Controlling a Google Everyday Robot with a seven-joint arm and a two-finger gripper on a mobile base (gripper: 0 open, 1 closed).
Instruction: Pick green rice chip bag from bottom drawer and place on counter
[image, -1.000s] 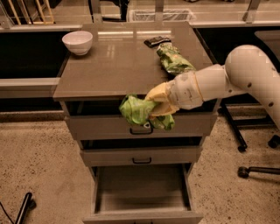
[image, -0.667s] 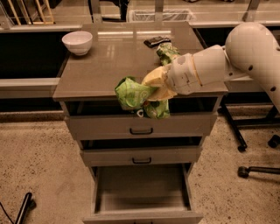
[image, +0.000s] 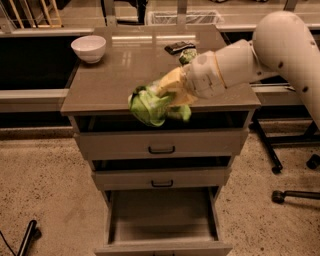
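1. One gripper (image: 165, 99), at the end of the thick white arm (image: 250, 55), is at the front edge of the counter (image: 115, 75). Its yellow fingers are clamped on the green rice chip bag (image: 149, 106).
2. The bag is crumpled and bright green. It hangs in the grasp half over the counter's front edge and half before the dark gap above the top drawer (image: 161, 145). I cannot tell if it touches the slab.
3. The step in hand, I judge, is the carrying: the bag is out of the drawer but not yet set down.
4. The next move calls for bringing the bag further back over the slab, lowering it, and only then letting go. If released here, it could slide off the edge.
5. The counter is smooth and glossy, with much free surface in the middle. A white bowl (image: 89, 48) stands at its far left corner. A small dark object (image: 179, 47) and another green bag (image: 188, 55) lie near the back, just behind the arm.
6. Below, the bottom drawer (image: 160, 215) is pulled out, and the plain grey inside shows nothing in it.
7. Around the cabinet is a speckled floor (image: 45, 190), and chair wheels (image: 295, 170) stand at the right.
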